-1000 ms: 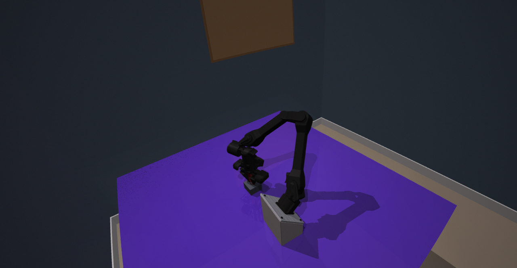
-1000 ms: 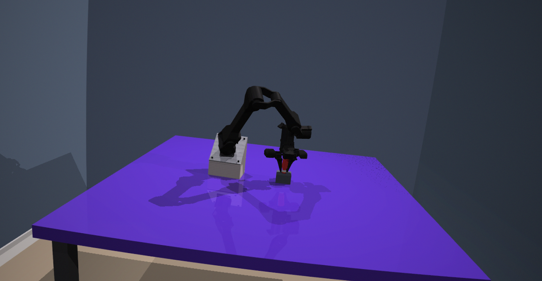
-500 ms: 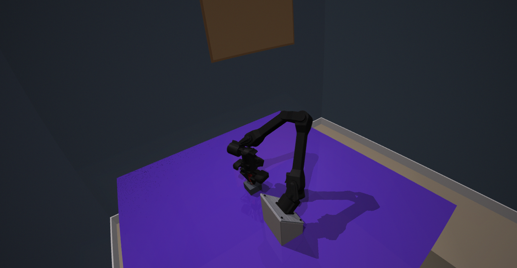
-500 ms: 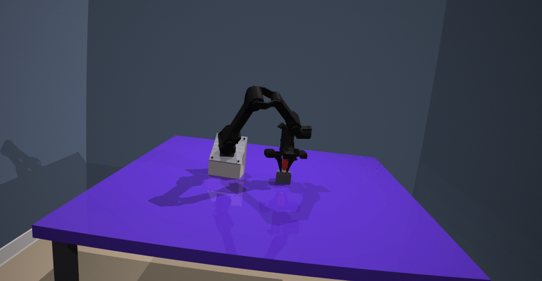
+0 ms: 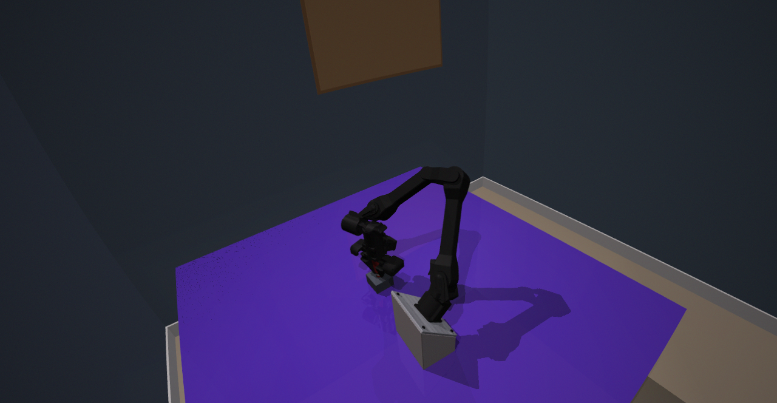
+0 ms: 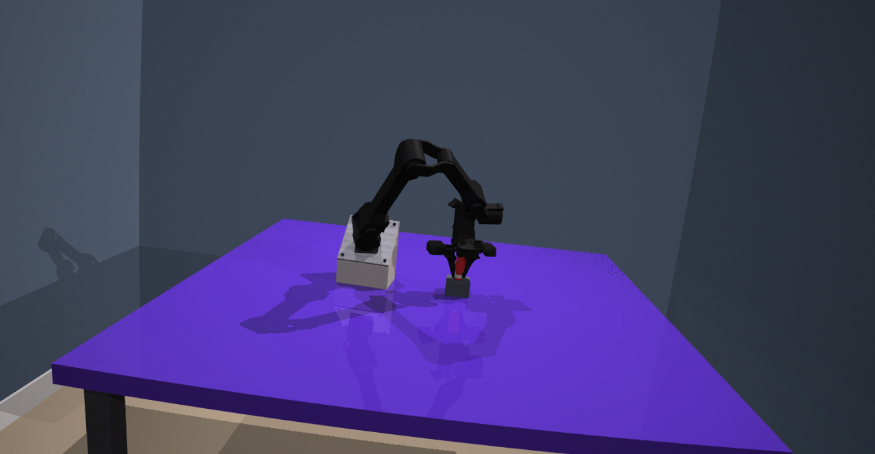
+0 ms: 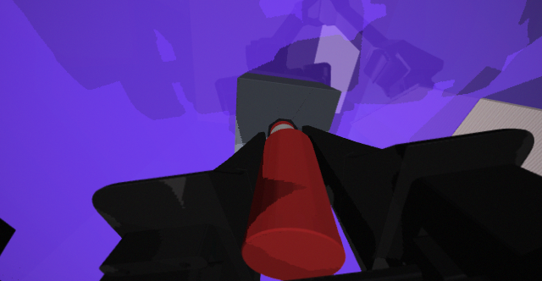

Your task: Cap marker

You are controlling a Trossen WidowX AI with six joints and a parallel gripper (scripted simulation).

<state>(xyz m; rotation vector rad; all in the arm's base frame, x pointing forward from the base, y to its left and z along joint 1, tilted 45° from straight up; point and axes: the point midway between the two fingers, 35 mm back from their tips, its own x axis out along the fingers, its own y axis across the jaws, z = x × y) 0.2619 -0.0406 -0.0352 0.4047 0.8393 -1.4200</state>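
Observation:
The red cap is upright, between the fingers of my gripper, which is shut on it. The cap sits over the marker, of which a pale band and a thin red ring show just below the cap. The marker stands in the dark grey holder block. My fingertips are close above the block's top. In the top view the arm hides most of the cap. Whether the cap is fully seated cannot be told.
The arm's pale base block stands on the purple table, near the holder block. A framed brown board hangs on the wall.

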